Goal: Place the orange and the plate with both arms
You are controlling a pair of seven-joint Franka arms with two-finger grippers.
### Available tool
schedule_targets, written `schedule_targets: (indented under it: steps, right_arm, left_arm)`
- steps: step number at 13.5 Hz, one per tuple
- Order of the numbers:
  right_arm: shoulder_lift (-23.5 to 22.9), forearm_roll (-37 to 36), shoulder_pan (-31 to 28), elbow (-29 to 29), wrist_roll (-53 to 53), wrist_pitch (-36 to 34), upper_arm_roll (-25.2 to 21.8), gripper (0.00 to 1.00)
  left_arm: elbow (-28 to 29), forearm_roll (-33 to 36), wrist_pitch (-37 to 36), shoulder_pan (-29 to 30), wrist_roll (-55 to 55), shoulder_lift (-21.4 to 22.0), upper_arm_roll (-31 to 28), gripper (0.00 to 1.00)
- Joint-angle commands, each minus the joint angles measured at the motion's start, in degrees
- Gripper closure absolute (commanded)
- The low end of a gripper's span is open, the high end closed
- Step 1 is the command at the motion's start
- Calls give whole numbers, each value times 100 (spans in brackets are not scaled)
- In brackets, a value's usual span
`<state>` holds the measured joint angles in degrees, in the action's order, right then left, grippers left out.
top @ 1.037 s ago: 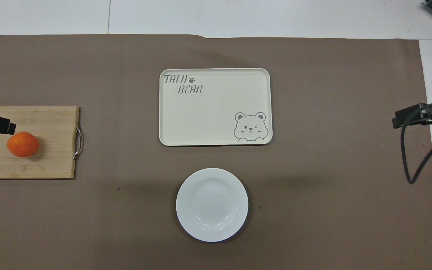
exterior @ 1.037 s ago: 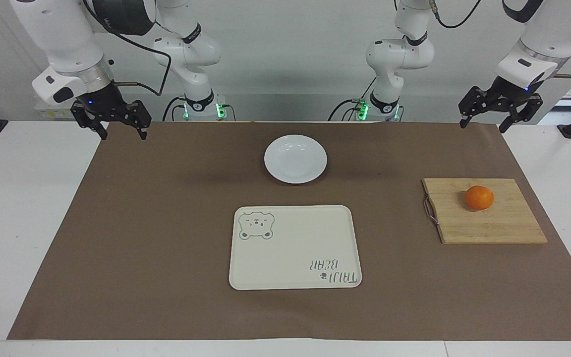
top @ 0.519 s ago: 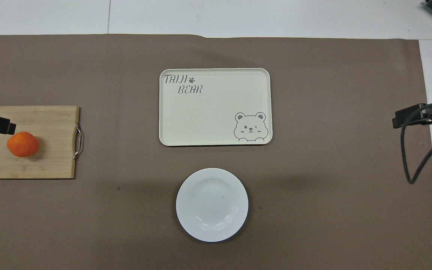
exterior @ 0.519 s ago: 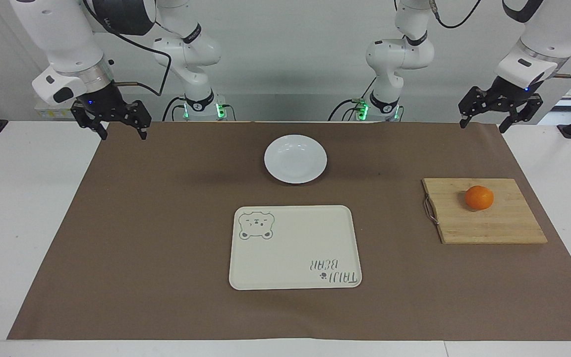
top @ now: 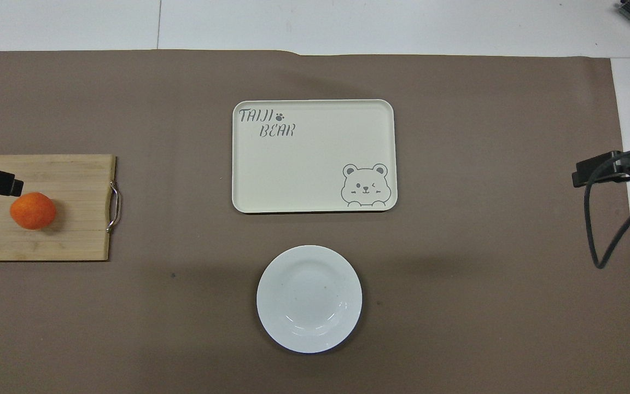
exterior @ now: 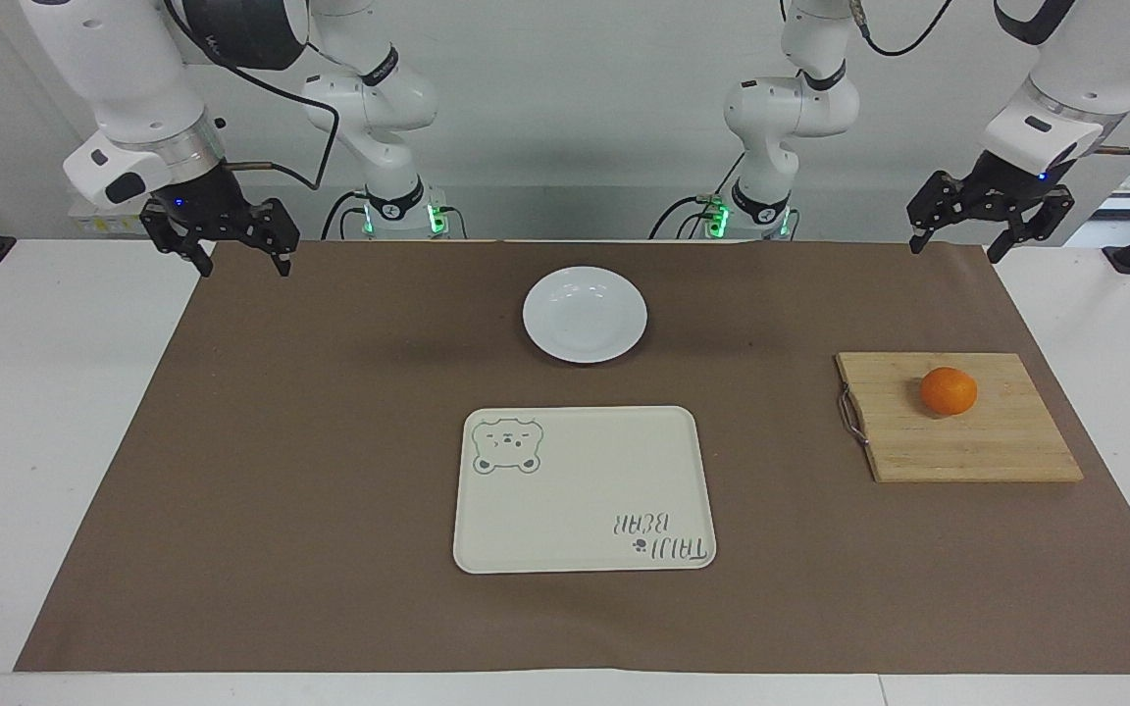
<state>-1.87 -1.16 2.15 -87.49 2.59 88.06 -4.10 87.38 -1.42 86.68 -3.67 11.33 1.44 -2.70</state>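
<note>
White counter (exterior: 55, 412), brown paper sheet (exterior: 330, 471) lying over most of it, pale wall standing at the robots' end.

Landmark: cream tray (exterior: 585, 490) with the bear drawing, sitting mid-sheet, nothing lying on it.

Plate (exterior: 585, 314): sitting on the sheet nearer to the robots than the tray, near it but not touching, upright, nothing resting in it.

Wooden cutting board (exterior: 962, 431): lying well apart from the tray, toward the left arm's end of the counter, its metal handle (exterior: 850, 417) facing the tray.

Orange (exterior: 949, 390): resting on the board, on the half nearer to the robots, well apart from tray and plate.

Left pincer (exterior: 992, 240): hanging in the air over the sheet's corner at the left arm's end, well apart from the tray, fingers standing wide, gripping nothing. In the overhead view one black finger is overlapping the board beside the orange; the facing view is showing it raised clear.

Right pincer (exterior: 231, 257): hanging over the sheet's edge at the right arm's end, well apart from the tray, fingers spread wide, carrying nothing.
</note>
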Motion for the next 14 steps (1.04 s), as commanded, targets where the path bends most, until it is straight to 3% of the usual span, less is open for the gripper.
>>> schedule_targets:
  steps: [1,14]
  right_arm:
    - [99,-7,-65,-119,137,27,58,0]
    - [99,-7,-65,-111,119,27,50,0]
  left_arm:
    - [7,10,-82,-90,-61,23,-56,0]
    - [16,10,-117,-81,10,58,-56,0]
